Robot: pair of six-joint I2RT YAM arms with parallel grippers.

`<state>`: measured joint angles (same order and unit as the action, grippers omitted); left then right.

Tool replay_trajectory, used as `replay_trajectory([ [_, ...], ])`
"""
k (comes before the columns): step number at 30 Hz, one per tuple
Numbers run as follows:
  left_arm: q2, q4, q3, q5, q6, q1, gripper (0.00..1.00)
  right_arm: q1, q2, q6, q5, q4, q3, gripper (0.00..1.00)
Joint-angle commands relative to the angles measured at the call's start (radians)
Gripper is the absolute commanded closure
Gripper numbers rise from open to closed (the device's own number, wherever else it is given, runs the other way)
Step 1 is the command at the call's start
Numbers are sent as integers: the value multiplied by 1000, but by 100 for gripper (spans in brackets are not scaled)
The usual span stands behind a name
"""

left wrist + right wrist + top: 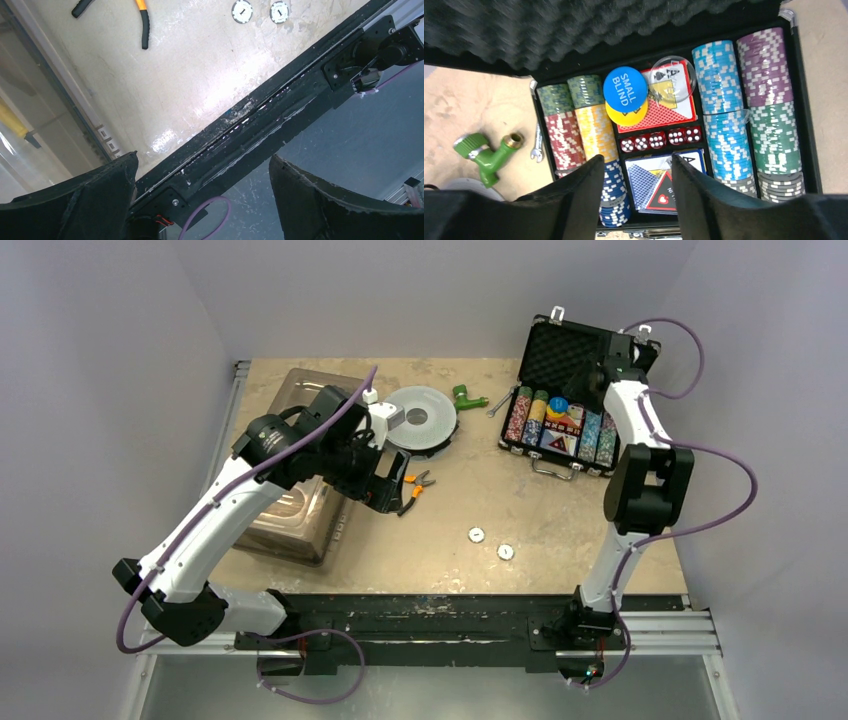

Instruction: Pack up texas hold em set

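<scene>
The black briefcase lies open at the back right, its foam lid raised. Inside are multicoloured chip rows, a red card deck, a blue button on a yellow one, red dice and a triangular button on a blue deck. My right gripper hovers open and empty over the case. Two white round chips lie loose on the table. My left gripper is open and empty, raised left of them.
A clear plastic bin stands at the left under my left arm. A grey disc spool, a green pipe fitting, a small wrench and orange-handled pliers lie mid-table. The black rail marks the near edge.
</scene>
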<state>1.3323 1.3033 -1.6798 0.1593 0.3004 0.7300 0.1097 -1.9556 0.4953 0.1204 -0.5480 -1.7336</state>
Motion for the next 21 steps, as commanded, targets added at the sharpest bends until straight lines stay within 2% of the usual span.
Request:
replay_trajectory([
  [1,2,-24,-43,9,23,2,0,-9,-4,-13,-67,-7,-3,45],
  [5,24,-70,-23,16,45,2,0,-40,58,-64,-93,-119,43,36],
  [10,62,-202,51,92,119,3,0,-99,262,-109,-179,-155,365,28],
  [14,105,-313,129,136,165,28,0,-172,436,-114,-262,-183,600,25],
  [18,182,-343,127,83,167,112,1,-215,588,-75,-363,-190,788,21],
  [21,205,-353,121,-20,154,173,1,-285,675,-26,-310,-215,861,19],
])
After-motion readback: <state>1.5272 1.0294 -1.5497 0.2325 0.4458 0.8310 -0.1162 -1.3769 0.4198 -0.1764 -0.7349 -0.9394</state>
